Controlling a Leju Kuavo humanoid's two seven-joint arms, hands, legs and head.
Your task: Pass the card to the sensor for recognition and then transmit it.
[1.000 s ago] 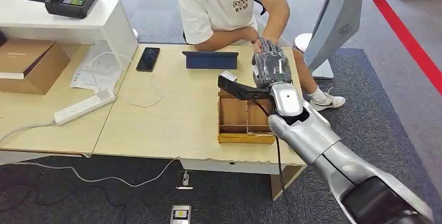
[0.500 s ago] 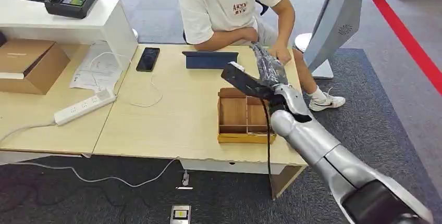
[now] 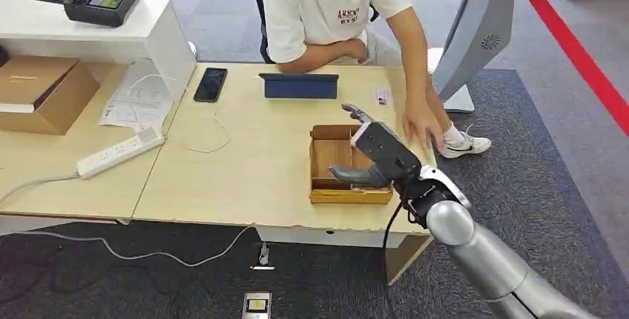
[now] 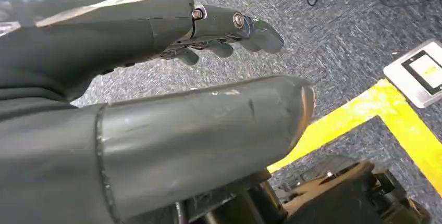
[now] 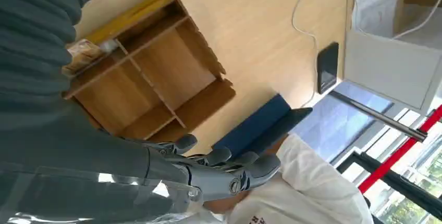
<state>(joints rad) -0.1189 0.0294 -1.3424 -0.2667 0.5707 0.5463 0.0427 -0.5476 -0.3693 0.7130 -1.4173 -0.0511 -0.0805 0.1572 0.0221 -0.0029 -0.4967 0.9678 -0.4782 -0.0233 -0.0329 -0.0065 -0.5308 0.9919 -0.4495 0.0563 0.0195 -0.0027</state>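
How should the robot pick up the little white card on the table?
Probably by two opposite edges, coming straight down from above. The card lies flat on the table beside the blue tablet, so only its thin edges offer a pinch. The right hand is nearest.

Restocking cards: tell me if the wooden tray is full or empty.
Mostly empty: the wooden tray shows bare compartments; one small packet lies in one.

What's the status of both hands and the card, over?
Right hand open over wooden divided tray. Left hand open, hanging. Small white card on pale wooden table, unheld. Person's hand rests beside tray.
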